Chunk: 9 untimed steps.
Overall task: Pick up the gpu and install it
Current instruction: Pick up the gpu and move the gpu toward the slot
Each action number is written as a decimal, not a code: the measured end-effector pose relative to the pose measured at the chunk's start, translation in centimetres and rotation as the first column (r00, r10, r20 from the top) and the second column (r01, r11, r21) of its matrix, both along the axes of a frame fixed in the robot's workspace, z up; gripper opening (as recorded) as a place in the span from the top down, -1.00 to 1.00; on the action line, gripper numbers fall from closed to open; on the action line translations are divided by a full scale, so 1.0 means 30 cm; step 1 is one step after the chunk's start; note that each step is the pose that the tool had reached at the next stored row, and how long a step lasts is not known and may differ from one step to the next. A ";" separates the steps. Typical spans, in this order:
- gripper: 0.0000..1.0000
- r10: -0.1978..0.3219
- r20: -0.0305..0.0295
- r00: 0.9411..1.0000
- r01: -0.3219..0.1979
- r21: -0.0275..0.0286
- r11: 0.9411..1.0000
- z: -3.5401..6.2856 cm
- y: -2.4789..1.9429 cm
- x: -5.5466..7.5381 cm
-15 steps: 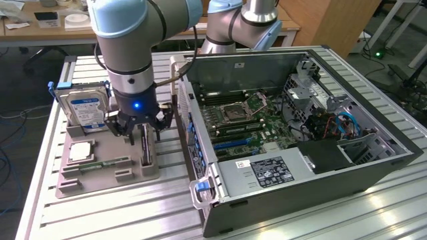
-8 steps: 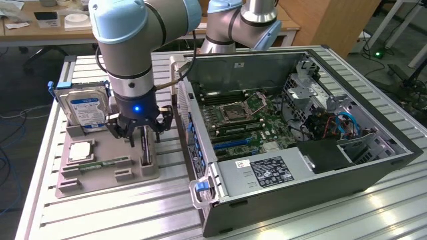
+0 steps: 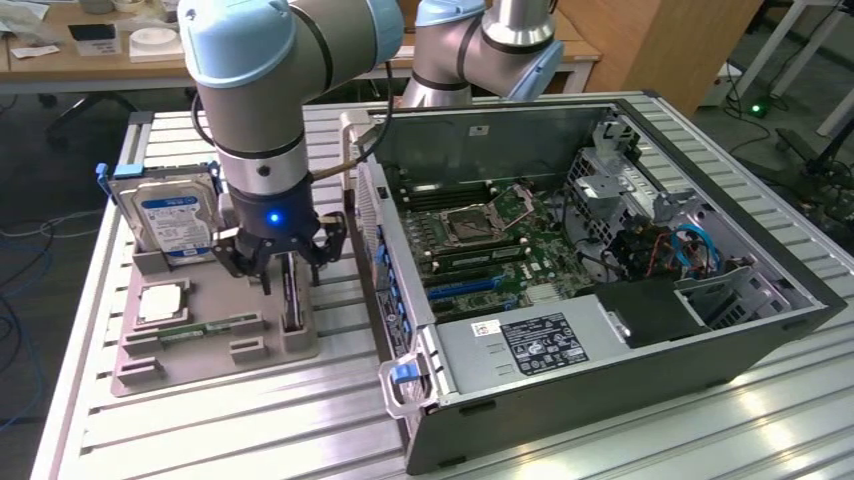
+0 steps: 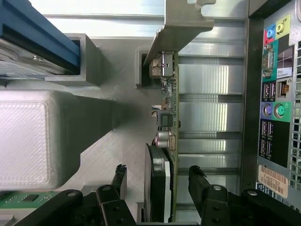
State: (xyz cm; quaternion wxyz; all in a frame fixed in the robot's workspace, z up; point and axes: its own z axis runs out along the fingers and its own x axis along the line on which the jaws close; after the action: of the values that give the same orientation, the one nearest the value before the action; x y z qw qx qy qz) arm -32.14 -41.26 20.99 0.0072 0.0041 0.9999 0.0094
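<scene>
Gpu (image 3: pixel 291 300) (image 4: pixel 170 117): stands on edge in tray (image 3: pixel 200 352) slot just beside case (image 3: pixel 601 340), straddled by spread, empty fingers (image 4: pixel 197 183) not yet touching it; best centred over card, kept square, then clamped evenly on both flat faces.

This is looking like a robotics lab or test workshop. A robot arm (image 3: pixel 260 90) is standing over a ribbed aluminium bench (image 3: pixel 240 430), where an opened desktop computer case (image 3: pixel 601 390) is lying on its side beside a grey parts fixture (image 3: pixel 140 375). Behind them, cluttered wooden desks (image 3: pixel 54 65) are lining the room, and loose cables (image 3: pixel 34 228) are trailing across the floor.
</scene>
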 end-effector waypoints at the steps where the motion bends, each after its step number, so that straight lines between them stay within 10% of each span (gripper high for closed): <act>1: -0.27 0.000 0.000 1.000 0.000 0.000 1.000 0.000 0.000 0.000; 9: 0.22 0.000 0.000 1.000 0.000 0.000 1.000 -0.001 0.000 -0.001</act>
State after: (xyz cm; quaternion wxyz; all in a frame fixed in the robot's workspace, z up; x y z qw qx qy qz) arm -32.15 -41.26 20.96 0.0074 0.0041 0.9999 0.0095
